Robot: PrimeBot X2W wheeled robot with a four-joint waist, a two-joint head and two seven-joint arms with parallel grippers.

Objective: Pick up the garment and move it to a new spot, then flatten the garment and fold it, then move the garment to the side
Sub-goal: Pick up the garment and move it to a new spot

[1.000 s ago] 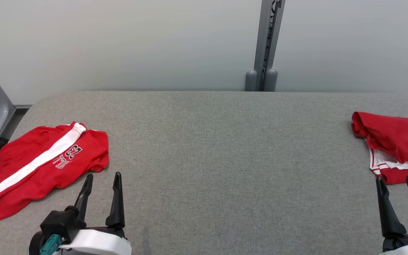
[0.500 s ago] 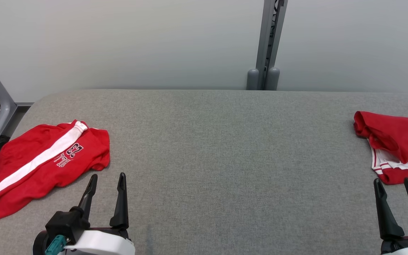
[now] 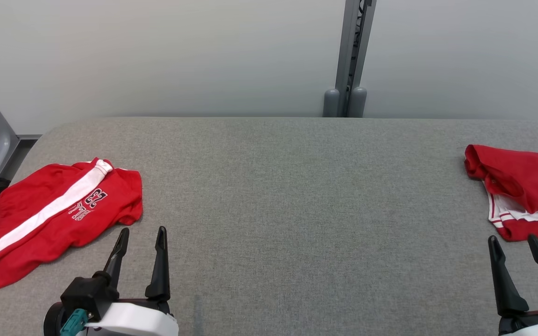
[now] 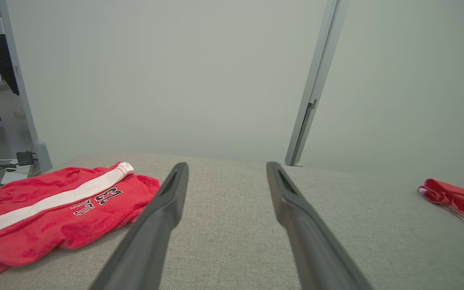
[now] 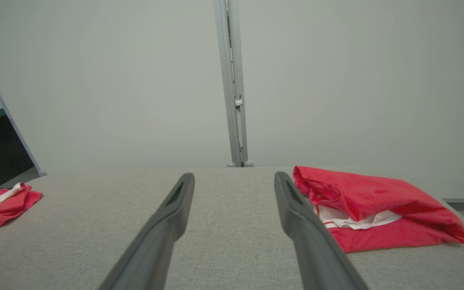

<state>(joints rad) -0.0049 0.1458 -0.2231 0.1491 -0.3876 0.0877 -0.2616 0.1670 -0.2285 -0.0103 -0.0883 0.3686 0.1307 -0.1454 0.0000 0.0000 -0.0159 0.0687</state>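
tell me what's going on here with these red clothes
Nothing is being handled right now. The robot's left gripper and right gripper hover open and empty over the grey table. A rumpled red garment with a white stripe lies ahead and left of the left gripper, a folded red garment just ahead of the right. Neither is touched.

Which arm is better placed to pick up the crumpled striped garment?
Left. The left claw stands open just beside the striped garment; the right claw sits far across, by the folded red garment.
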